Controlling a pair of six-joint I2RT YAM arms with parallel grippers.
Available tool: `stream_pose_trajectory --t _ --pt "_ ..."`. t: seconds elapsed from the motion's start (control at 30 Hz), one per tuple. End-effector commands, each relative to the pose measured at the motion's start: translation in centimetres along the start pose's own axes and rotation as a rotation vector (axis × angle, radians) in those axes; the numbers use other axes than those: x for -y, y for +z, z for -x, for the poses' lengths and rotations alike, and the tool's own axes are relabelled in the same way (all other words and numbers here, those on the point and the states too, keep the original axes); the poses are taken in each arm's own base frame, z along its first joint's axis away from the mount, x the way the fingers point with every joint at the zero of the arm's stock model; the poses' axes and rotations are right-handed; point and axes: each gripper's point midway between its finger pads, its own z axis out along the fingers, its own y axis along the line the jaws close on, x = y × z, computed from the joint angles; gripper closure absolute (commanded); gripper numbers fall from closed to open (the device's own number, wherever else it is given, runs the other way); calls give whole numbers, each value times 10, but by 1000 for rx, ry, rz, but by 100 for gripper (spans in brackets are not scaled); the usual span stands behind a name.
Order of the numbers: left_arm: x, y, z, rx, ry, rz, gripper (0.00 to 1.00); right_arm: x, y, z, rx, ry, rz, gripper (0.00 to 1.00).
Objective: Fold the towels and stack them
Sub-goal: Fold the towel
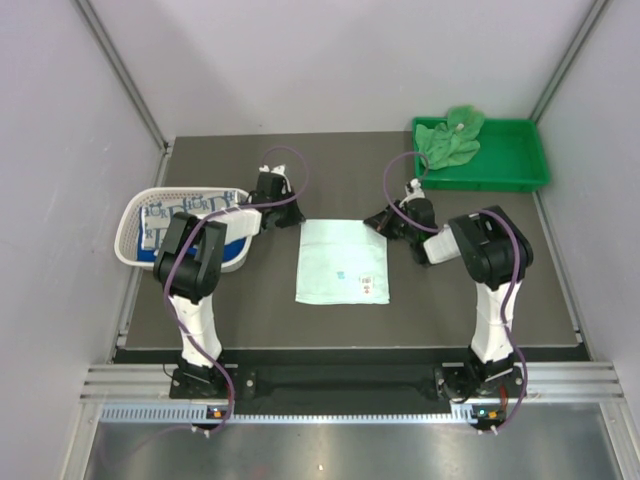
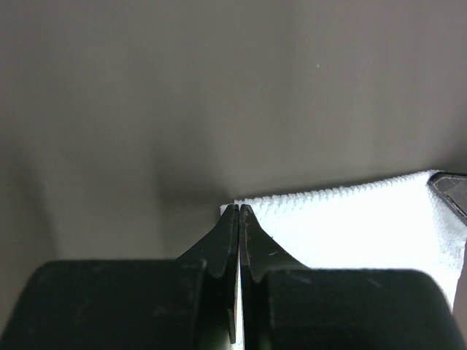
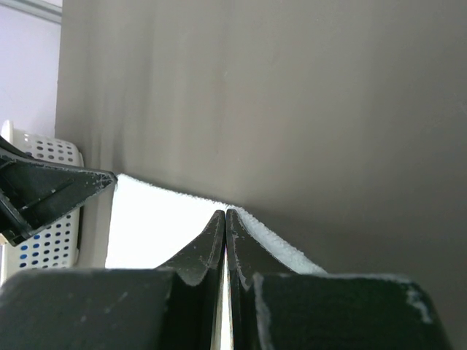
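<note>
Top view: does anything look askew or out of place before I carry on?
Only the green towel: it is bunched up in the far left corner of the tray, poking over its rim. The pale towel lies flat and square, with the shut left gripper and right gripper at its far corners.

Right hand (image 3: 225, 214) pinched shut on the edge of the white towel (image 3: 157, 230)

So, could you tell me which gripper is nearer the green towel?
Right. The right gripper pinches the far right corner of the pale towel, toward the green towel; the left gripper pinches its far left corner.
</note>
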Motion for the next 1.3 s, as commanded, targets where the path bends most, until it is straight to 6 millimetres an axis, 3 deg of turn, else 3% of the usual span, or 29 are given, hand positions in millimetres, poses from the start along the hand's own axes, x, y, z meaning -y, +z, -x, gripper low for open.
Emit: stream_pose_trajectory --t 0.0,0.3,0.43,0.53,0.6,0.73,0.97,1.27 --pt "2 -3 19 45 46 14 99 -15 -2 20 11 -61 16 100" --pt "13 -16 39 84 110 -8 89 -37 -14 59 47 -133 25 93" --pt "19 -22 49 104 136 -15 72 -36 -26 74 64 -164 -15 89" --pt "17 -23 41 67 143 -12 64 -34 -36 82 82 -196 -50 83" --pt "18 -25 40 63 142 -18 55 -31 -41 81 68 -210 -81 77" --pt "20 -26 35 46 152 -36 46 -19 -50 74 55 -245 -127 69" --pt "25 -21 19 -28 151 -78 43 1 -46 52 -16 -303 -186 61" --pt "15 -13 3 -72 137 -53 46 15 -44 33 -60 -354 -219 61"
